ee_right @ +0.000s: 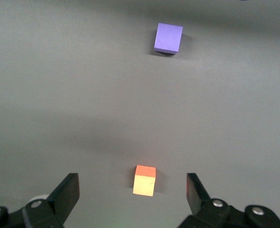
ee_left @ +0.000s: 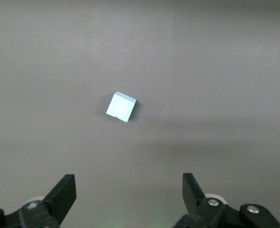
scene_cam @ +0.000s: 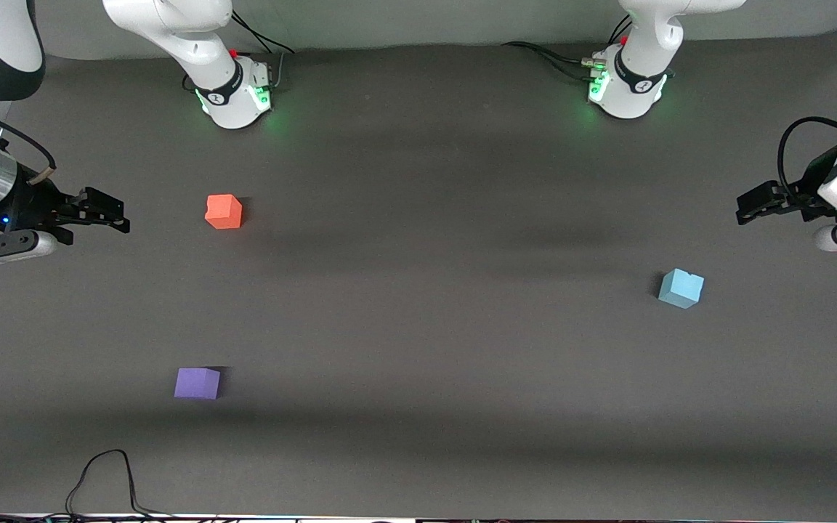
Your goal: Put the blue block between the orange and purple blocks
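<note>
A robotics laboratory test bench. A plain dark grey matte tabletop point(scene_cam: 418, 327) is set up as a bare work surface. Two white robot arm bases point(scene_cam: 233, 98) point(scene_cam: 629, 87), glowing with green status lights, are bolted along one edge, with black cables point(scene_cam: 549, 58) running to them. A loose black cable point(scene_cam: 106, 479) trails over the edge nearest the front camera. Small coloured foam cubes sit spaced apart, like test props.

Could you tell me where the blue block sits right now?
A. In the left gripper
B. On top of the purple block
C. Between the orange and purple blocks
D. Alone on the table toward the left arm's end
D: the blue block lies alone on the table, ungripped, apart from the orange block and purple block.
</note>
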